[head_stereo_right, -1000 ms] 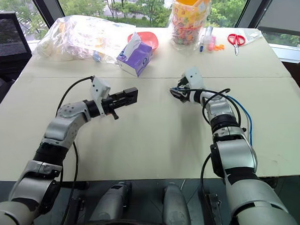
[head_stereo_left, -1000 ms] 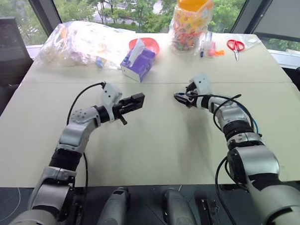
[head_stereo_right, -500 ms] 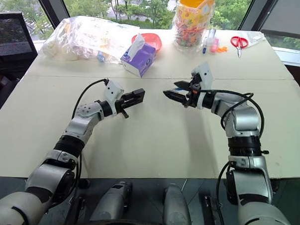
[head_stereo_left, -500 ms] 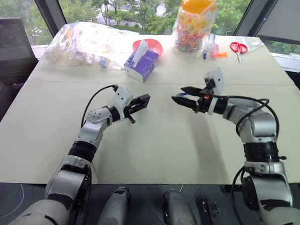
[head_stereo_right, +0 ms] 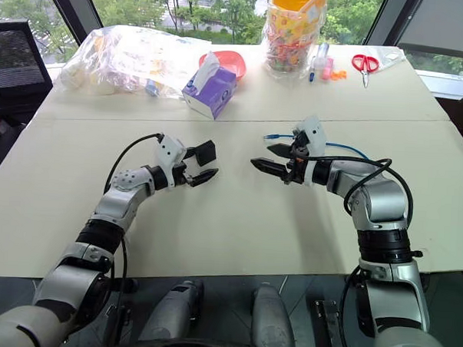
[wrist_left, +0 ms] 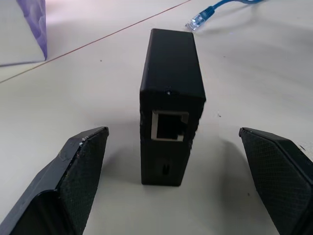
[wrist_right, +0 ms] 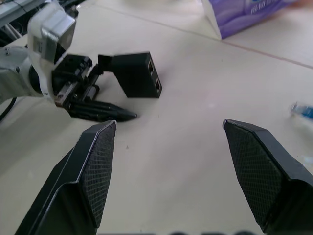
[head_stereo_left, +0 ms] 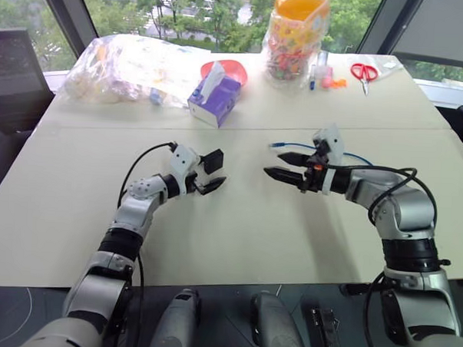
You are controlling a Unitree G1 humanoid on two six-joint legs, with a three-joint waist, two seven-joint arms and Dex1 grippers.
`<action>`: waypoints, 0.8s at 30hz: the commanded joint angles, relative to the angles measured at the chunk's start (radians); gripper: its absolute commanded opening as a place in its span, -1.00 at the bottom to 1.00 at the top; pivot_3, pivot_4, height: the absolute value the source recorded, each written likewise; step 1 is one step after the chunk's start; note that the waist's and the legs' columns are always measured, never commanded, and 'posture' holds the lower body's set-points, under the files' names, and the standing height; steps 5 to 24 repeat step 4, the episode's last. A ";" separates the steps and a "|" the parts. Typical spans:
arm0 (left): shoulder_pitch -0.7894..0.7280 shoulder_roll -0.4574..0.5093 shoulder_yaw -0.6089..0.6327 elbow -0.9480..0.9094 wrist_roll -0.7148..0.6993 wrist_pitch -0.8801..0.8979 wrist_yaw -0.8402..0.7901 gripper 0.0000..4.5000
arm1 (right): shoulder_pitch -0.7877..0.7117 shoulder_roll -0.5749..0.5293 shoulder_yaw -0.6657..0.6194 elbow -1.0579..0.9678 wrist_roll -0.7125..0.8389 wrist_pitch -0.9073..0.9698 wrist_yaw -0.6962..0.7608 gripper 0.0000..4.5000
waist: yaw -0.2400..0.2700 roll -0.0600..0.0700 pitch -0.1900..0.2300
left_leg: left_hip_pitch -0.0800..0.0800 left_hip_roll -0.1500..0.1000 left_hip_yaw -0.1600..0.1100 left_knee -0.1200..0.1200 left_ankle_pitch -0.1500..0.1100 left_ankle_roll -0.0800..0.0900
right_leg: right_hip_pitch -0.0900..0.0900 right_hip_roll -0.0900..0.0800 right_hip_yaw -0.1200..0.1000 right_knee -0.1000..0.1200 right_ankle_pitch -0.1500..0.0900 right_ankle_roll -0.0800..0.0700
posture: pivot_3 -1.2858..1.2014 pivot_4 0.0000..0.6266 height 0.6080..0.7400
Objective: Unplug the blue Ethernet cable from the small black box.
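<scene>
The small black box (wrist_left: 170,95) stands on edge on the table between the wide-apart fingers (wrist_left: 80,169) of my open left gripper (head_stereo_left: 216,171). It touches neither pad, and its port faces the wrist and is empty. The blue Ethernet cable (head_stereo_left: 290,144) lies loose on the table. Its clear plug (wrist_left: 196,20) is free, beyond the box. The cord runs behind my right gripper (head_stereo_left: 274,164). That gripper hovers open and empty, pointing at the box (wrist_right: 138,74) from a hand's width away.
At the back of the table are a purple tissue box (head_stereo_left: 214,100), a red bowl (head_stereo_left: 228,66), a crinkled plastic bag (head_stereo_left: 125,61), a jar of sweets (head_stereo_left: 297,34), markers (head_stereo_left: 322,70) and red scissors (head_stereo_left: 364,71).
My left gripper has sunk a little and opened, letting go of the black box. My right gripper drew back toward me, and the blue cable now lies on the table.
</scene>
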 commanded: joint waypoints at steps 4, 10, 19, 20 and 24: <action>0.144 0.089 0.090 -0.252 -0.062 0.136 0.021 0.99 | 0.071 -0.024 0.015 -0.074 0.005 -0.027 0.006 0.61 | -0.001 0.000 0.000 | 0.000 0.000 0.000 -0.001 0.000 0.000 | -0.001 0.000 0.000 0.000 0.000 0.000 | 0.03 -0.52 0.80; 0.144 0.089 0.090 -0.252 -0.062 0.136 0.021 0.99 | 0.071 -0.024 0.015 -0.074 0.005 -0.027 0.006 0.61 | -0.001 0.000 0.000 | 0.000 0.000 0.000 -0.001 0.000 0.000 | -0.001 0.000 0.000 0.000 0.000 0.000 | 0.03 -0.52 0.80; 0.144 0.089 0.090 -0.252 -0.062 0.136 0.021 0.99 | 0.071 -0.024 0.015 -0.074 0.005 -0.027 0.006 0.61 | -0.001 0.000 0.000 | 0.000 0.000 0.000 -0.001 0.000 0.000 | -0.001 0.000 0.000 0.000 0.000 0.000 | 0.03 -0.52 0.80; 0.144 0.089 0.090 -0.252 -0.062 0.136 0.021 0.99 | 0.071 -0.024 0.015 -0.074 0.005 -0.027 0.006 0.61 | -0.001 0.000 0.000 | 0.000 0.000 0.000 -0.001 0.000 0.000 | -0.001 0.000 0.000 0.000 0.000 0.000 | 0.03 -0.52 0.80; 0.144 0.089 0.090 -0.252 -0.062 0.136 0.021 0.99 | 0.071 -0.024 0.015 -0.074 0.005 -0.027 0.006 0.61 | -0.001 0.000 0.000 | 0.000 0.000 0.000 -0.001 0.000 0.000 | -0.001 0.000 0.000 0.000 0.000 0.000 | 0.03 -0.52 0.80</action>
